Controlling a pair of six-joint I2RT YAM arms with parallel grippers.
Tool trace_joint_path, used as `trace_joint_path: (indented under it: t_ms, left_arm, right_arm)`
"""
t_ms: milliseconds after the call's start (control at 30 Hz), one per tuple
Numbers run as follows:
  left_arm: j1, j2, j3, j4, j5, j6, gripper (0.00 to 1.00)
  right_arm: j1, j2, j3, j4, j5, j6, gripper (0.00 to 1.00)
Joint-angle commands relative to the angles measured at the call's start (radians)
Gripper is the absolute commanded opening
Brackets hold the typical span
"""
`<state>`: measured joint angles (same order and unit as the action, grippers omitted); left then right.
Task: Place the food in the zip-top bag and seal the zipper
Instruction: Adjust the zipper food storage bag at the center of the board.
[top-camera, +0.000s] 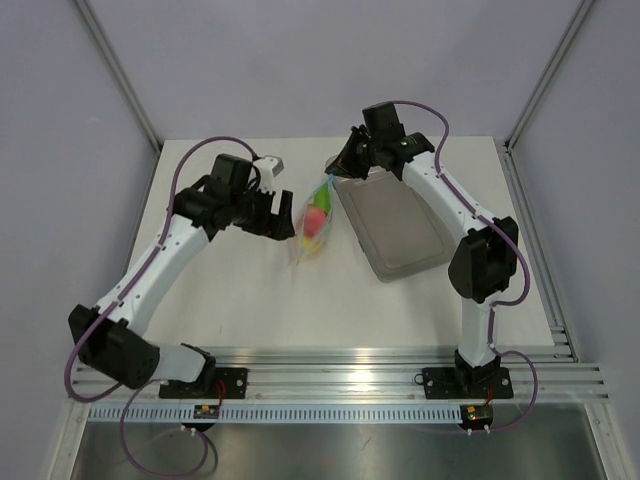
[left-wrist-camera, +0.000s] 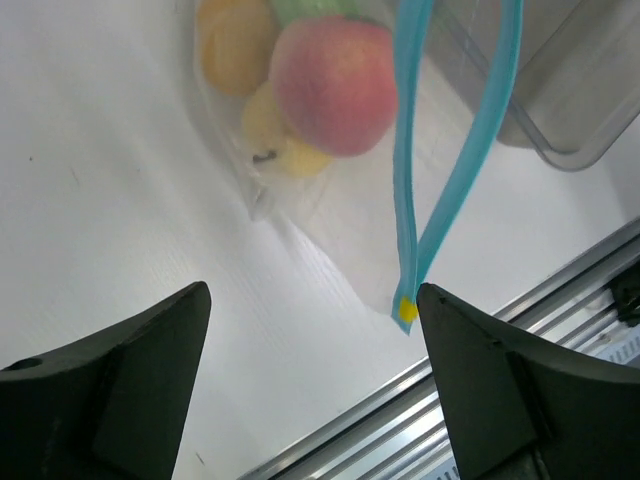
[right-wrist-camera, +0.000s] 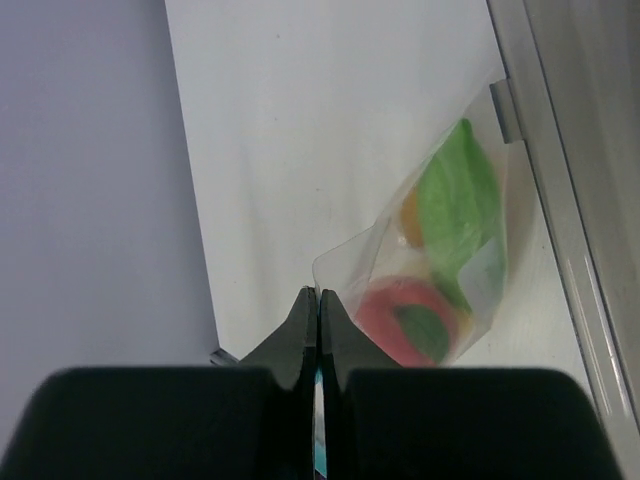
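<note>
Right wrist: the thin light-blue zipper strip is clamped by the right gripper, anchoring the clear crinkly bag. The left gripper is held apart, presumably ready for sealing.

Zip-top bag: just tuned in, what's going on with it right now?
The food is inside the zip-top bag, next to the grey tray. The right gripper is shut on the zipper at the bag's far end. The left gripper is open by the zipper's other end, holding nothing. The zipper's two strips stand apart there, so the bag is not sealed yet.
</note>
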<state>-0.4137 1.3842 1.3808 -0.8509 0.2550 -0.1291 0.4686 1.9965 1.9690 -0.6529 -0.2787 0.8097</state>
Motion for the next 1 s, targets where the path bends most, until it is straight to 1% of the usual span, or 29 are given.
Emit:
trace_joint_path:
  t_ms: [0,33,100,133,200,233,267,300,367,467,500,533,567,600,667,700,833,900,967]
  left_arm:
    - [-0.113,-0.105,-0.077,0.111,-0.1,0.049,0.87]
    - [-0.149,-0.115,-0.11,0.115,-0.171,0.052,0.87]
    - [-0.235,-0.129,-0.156,0.151,-0.25,0.054,0.87]
    - [-0.246,-0.145,-0.207,0.173,-0.285,0.054,0.86]
    - [-0.257,-0.169,-0.265,0.22,-0.283,0.034,0.85]
    - [-0.261,-0.206,-0.291,0.281,-0.28,0.029,0.85]
    - [-0.266,-0.232,-0.363,0.32,-0.286,0.028,0.85]
    - [-0.28,-0.256,-0.4,0.408,-0.304,0.026,0.86]
    - [-0.293,-0.324,-0.489,0.475,-0.318,0.025,0.87]
    - [-0.318,-0.368,-0.546,0.564,-0.347,0.049,0.87]
    - [-0.359,-0.379,-0.587,0.613,-0.371,0.074,0.87]
    - [-0.384,-0.384,-0.604,0.634,-0.425,0.083,0.87]
    - [-0.407,-0.392,-0.627,0.662,-0.448,0.095,0.88]
    - [-0.454,-0.402,-0.669,0.72,-0.474,0.121,0.88]
    - [-0.494,-0.409,-0.722,0.792,-0.557,0.152,0.89]
    - [-0.517,-0.415,-0.744,0.846,-0.575,0.16,0.88]
    - [-0.519,-0.406,-0.828,0.983,-0.649,0.152,0.81]
    - [-0.519,-0.393,-0.848,1.057,-0.668,0.149,0.78]
    - [-0.522,-0.35,-0.847,1.089,-0.678,0.146,0.74]
  right_arm:
    - [-0.004,0.016,0.063,0.061,-0.073,0.06,0.0]
    - [-0.004,0.021,0.068,0.059,-0.076,0.066,0.0]
    - [-0.004,0.027,0.076,0.061,-0.082,0.072,0.0]
    - [-0.005,0.025,0.074,0.065,-0.083,0.075,0.0]
    - [-0.005,0.024,0.076,0.067,-0.088,0.078,0.0]
    - [-0.007,0.022,0.074,0.067,-0.091,0.077,0.0]
    - [-0.005,0.019,0.074,0.065,-0.088,0.075,0.0]
    - [-0.008,0.016,0.071,0.065,-0.089,0.072,0.0]
    - [-0.01,0.016,0.065,0.065,-0.093,0.072,0.0]
    - [-0.015,0.01,0.047,0.075,-0.096,0.072,0.0]
    - [-0.016,0.01,0.044,0.076,-0.097,0.072,0.0]
    - [-0.018,0.01,0.044,0.079,-0.1,0.075,0.0]
    - [-0.018,0.012,0.039,0.081,-0.105,0.075,0.0]
    - [-0.018,0.013,0.039,0.085,-0.106,0.08,0.0]
    - [-0.018,0.016,0.034,0.091,-0.114,0.083,0.0]
    - [-0.016,0.018,0.037,0.091,-0.117,0.083,0.0]
    - [-0.019,0.019,0.033,0.096,-0.123,0.085,0.0]
    - [-0.019,0.015,0.03,0.102,-0.125,0.085,0.0]
    - [-0.019,0.015,0.028,0.105,-0.126,0.086,0.0]
